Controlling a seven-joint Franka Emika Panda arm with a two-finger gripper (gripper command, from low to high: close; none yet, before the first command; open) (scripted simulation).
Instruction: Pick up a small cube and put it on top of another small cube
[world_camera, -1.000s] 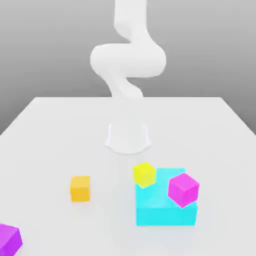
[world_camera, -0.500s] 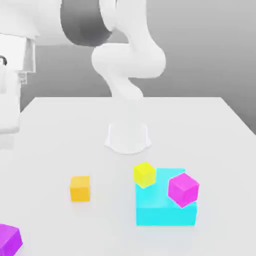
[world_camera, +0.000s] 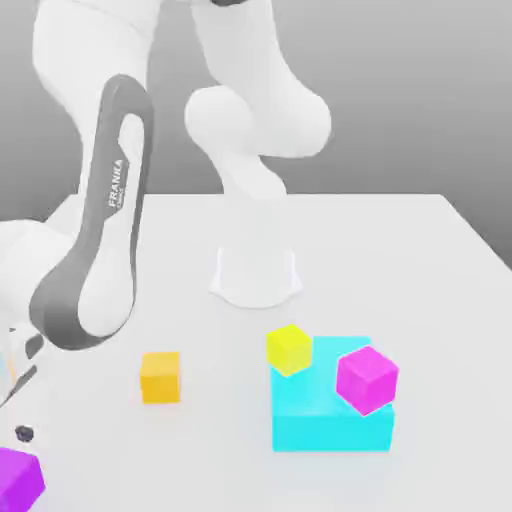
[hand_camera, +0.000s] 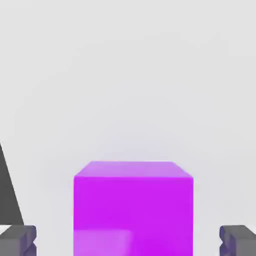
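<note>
With its two dark-tipped fingers spread wide apart, the white gripper has the glossy purple cube between them in the hand view, a gap on either side. That cube sits at the exterior view's lower left corner, and a small orange cube rests right of it on the pale table. Further right, a flat cyan block lies below centre, near a small yellow cube and a tilted-looking magenta cube.

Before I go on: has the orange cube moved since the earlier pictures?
No. The orange cube sits at the same spot relative to the cyan block in the exterior view.
</note>
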